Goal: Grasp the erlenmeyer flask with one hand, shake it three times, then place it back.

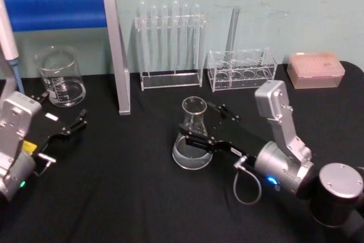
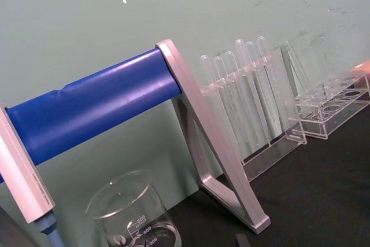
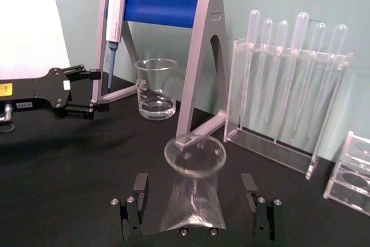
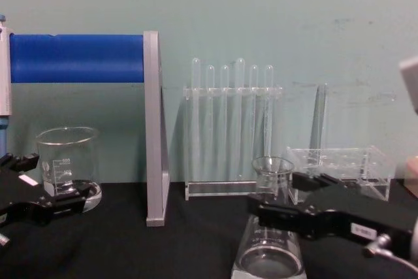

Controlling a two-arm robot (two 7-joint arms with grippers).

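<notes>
The erlenmeyer flask (image 1: 193, 134) is standing upright on the black table (image 1: 125, 197), near its middle, in front of the test tube rack (image 1: 170, 44). The right gripper (image 1: 203, 124) is reaching in from the robot's right and is bracketing the flask at the sloping shoulder below the neck. In the right wrist view its jaws are standing spread, one finger (image 3: 134, 203) on each side of the glass, with gaps visible; contact does not appear to be made.

The left gripper (image 1: 71, 122) is sitting idle at the table's left, in front of the beaker (image 1: 60, 77), its jaws parted on nothing.

Assessment: the flask is appearing empty or nearly so, hence light, rigid, smooth and breakable. The cone is tapering upward, so pads closing on the slope may be sliding toward the neck. Taking hold just under the flared rim, or high on the neck, is looking safer for shaking. Moderate, not hard, closing force is being advised.
</notes>
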